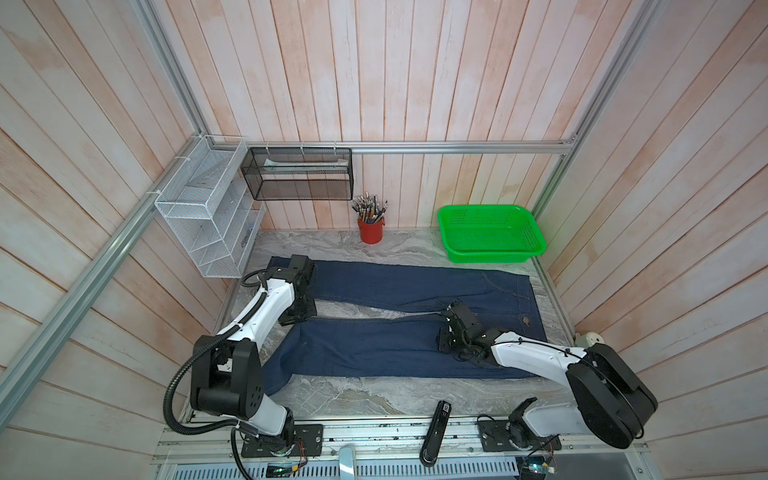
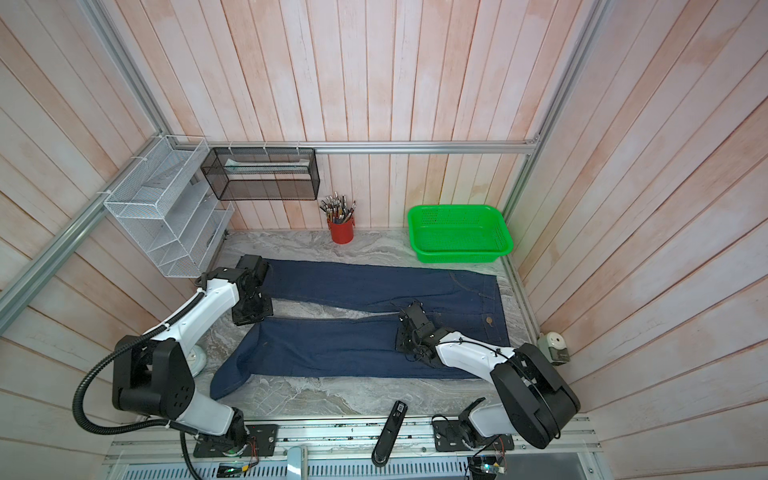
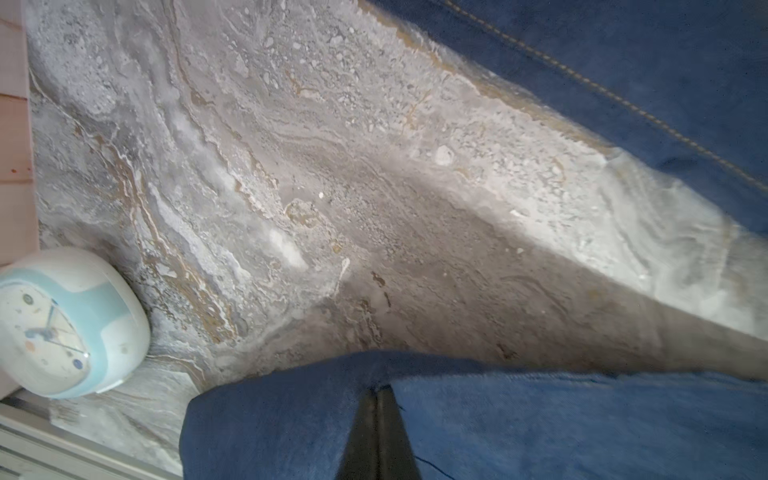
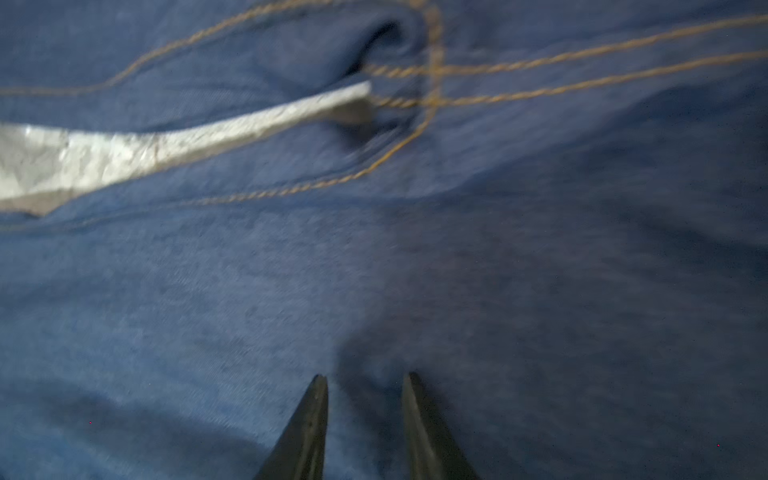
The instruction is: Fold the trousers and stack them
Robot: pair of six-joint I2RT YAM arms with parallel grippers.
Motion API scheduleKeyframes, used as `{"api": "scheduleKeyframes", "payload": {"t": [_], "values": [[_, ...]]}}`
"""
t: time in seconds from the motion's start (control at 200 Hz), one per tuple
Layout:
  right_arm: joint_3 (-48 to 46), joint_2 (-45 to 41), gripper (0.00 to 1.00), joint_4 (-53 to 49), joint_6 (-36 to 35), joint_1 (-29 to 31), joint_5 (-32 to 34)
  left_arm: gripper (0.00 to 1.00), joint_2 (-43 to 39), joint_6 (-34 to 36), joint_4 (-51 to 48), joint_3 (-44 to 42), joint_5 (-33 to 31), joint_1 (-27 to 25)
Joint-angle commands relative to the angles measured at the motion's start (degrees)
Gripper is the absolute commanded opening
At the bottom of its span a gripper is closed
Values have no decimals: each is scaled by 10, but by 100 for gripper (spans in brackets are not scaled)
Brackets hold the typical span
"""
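Dark blue jeans, the trousers [image 1: 395, 286] [image 2: 361, 286], lie spread flat on the marble table [image 1: 353, 395], legs to the left and waist to the right. My left gripper [image 1: 305, 276] [image 2: 255, 274] is at the near leg's cuff. In the left wrist view its jaws [image 3: 377, 390] are pressed together with denim [image 3: 540, 424] bunched around the tips. My right gripper [image 1: 451, 322] [image 2: 405, 320] is down on the near leg beside the crotch. Its fingers [image 4: 365, 376] stand apart on the denim [image 4: 540, 291], with tan seams and a sliver of table ahead.
A green basket [image 1: 490, 237] sits at the back right and a red cup of pens [image 1: 370, 230] at the back middle. A white wire rack [image 1: 208, 220] and black mesh shelf [image 1: 299, 174] hang back left. A clock [image 3: 62, 324] stands front left.
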Motion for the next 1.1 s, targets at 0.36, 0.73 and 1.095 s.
{"api": "scheduleKeyframes", "payload": {"t": [0.36,0.73,1.095], "values": [[-13,58,34,-19,-5,-61,-16,49,59,85,-3,109,-89,46],[-3,49,34,-20,-8,-61,-27,49,-219,-185,65,-167,110,63],[-7,42,35,5,-15,-68,-56,55,-361,-518,37,-314,41,62]]}}
